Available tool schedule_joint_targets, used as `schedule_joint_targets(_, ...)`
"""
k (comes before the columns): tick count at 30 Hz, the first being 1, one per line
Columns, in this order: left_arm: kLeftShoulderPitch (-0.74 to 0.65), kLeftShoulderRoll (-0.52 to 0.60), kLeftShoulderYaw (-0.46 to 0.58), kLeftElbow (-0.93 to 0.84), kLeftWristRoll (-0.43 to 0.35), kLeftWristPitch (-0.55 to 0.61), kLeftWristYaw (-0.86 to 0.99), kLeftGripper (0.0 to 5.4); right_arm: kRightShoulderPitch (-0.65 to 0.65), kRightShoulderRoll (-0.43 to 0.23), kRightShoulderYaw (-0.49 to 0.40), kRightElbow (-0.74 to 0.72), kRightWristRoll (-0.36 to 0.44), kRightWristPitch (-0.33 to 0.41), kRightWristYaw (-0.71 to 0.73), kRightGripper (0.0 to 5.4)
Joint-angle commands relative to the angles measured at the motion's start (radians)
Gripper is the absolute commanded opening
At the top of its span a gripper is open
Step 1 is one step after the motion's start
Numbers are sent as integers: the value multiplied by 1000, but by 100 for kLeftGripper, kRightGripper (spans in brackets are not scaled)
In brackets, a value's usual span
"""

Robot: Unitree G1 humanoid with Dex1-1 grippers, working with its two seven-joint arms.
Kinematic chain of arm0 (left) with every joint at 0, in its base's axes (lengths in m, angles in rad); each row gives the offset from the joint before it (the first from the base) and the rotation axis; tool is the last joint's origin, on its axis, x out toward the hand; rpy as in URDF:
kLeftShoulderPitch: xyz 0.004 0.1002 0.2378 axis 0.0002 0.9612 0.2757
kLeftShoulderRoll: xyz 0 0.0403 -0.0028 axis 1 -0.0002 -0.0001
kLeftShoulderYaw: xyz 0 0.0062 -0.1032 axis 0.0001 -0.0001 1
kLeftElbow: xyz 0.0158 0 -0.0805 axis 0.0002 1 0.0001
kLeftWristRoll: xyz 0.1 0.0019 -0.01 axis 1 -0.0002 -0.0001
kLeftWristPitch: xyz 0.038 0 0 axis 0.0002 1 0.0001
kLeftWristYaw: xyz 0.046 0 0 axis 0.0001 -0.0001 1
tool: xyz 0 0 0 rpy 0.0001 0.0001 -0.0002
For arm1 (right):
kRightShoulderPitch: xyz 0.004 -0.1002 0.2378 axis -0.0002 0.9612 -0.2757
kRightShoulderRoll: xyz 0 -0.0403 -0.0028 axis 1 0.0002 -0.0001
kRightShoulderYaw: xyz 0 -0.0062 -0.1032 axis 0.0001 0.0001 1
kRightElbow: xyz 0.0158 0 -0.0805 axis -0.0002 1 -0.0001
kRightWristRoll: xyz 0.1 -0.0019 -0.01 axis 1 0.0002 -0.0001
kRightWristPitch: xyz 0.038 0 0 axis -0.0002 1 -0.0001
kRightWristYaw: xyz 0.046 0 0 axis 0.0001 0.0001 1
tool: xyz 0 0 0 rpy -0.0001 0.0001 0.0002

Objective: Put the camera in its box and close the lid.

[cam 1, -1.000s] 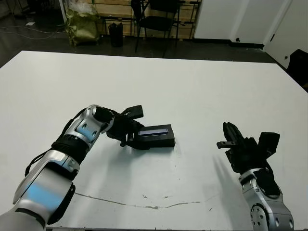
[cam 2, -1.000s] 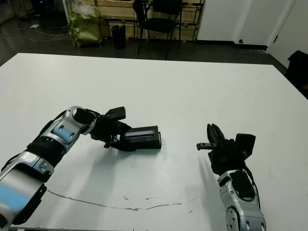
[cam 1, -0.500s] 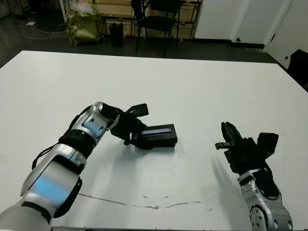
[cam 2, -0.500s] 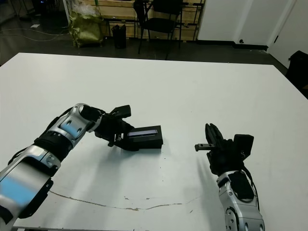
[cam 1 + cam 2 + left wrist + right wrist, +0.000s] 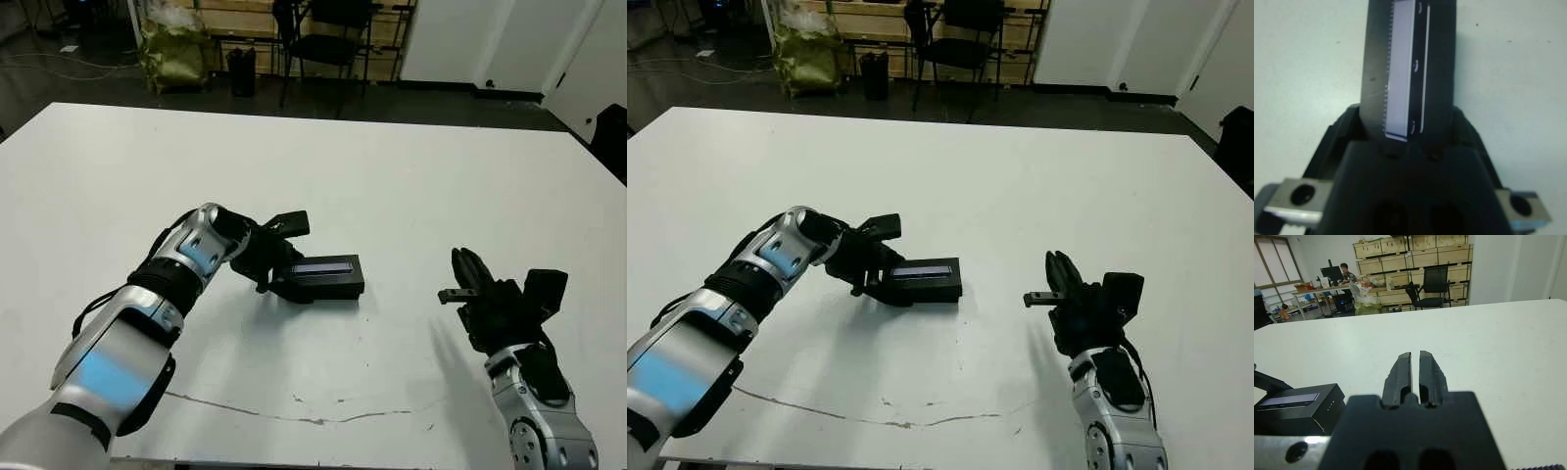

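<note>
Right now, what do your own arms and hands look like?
Both arms wear glossy silver shells with black joints. A thin black cable loops beside the left arm's wrist. The left hand and the right hand are matte black, each with two ridged fingers.

- The lid covers the box; the camera is out of sight.
- The left gripper fingertips show on either side of the lid's end.

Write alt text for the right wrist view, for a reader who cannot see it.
The right end effector, fingers shut and empty, hovers over a white table. A lidded black box with a bluish-grey strip lies to one side; a person sits at a desk far behind.
</note>
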Motion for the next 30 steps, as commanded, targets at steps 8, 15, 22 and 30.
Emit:
schedule_joint_targets(8,11,-35,-40,27,70,-12,43,382,11,-3,-3,27,-6,-23,17,0)
schedule_joint_targets(15,5,-35,-31,55,70,-64,55,538,4,-2,-9,57,12,-53,39,0)
schedule_joint_targets(22,8,-33,-10,63,54,-72,53,538,4,-6,-6,35,8,-21,22,0)
schedule_joint_targets(30,-16,-4,78,88,-23,-65,-58,538,-1,-1,-9,17,21,16,0,0)
